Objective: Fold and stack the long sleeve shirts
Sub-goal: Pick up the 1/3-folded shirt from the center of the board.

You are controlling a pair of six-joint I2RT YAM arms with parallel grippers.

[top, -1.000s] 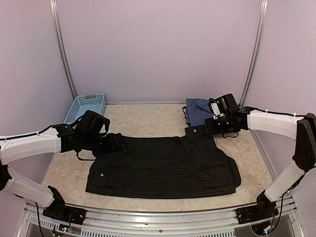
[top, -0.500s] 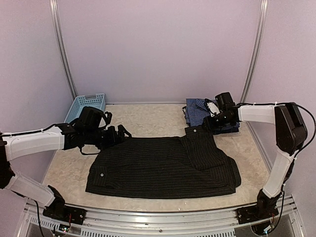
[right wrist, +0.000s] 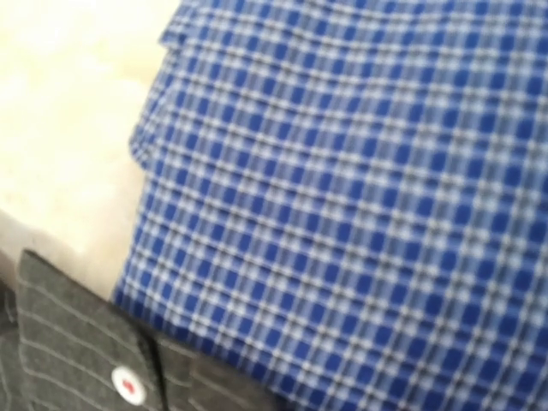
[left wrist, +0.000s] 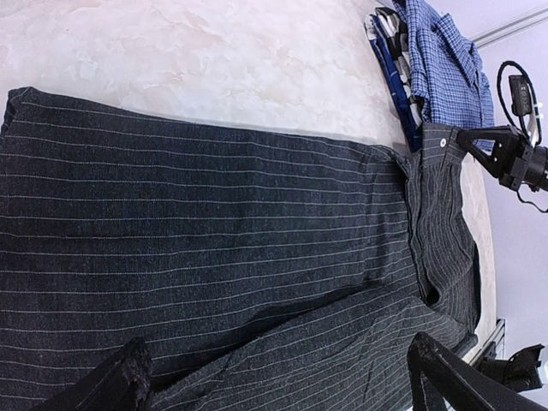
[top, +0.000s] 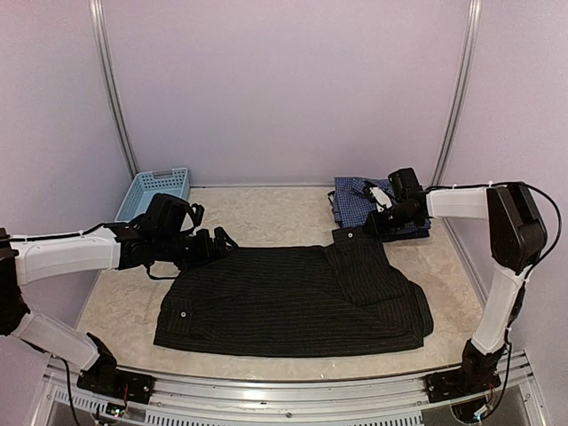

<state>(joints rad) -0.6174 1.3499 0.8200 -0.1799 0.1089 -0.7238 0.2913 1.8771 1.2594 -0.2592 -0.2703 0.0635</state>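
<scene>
The black pinstriped long sleeve shirt [top: 293, 302] lies spread flat across the middle of the table. The blue check shirt [top: 355, 202] sits folded at the back right. My left gripper [top: 220, 241] hovers open over the black shirt's far left edge, with only cloth [left wrist: 257, 257] below its two fingertips [left wrist: 120, 381]. My right gripper [top: 370, 224] is low at the seam between the two shirts, next to the black shirt's buttoned corner [right wrist: 77, 351]. The right wrist view is filled by blue check cloth [right wrist: 342, 171], and its fingers do not show there.
A light blue plastic basket [top: 155, 191] stands at the back left by the wall. Pale marbled tabletop [top: 266, 217] shows behind the black shirt. Purple walls close in the back and both sides. A metal rail [top: 293, 390] runs along the near edge.
My left gripper slid right along the black shirt's far edge. My right arm drew its elbow back and the gripper edged toward the blue shirt.
</scene>
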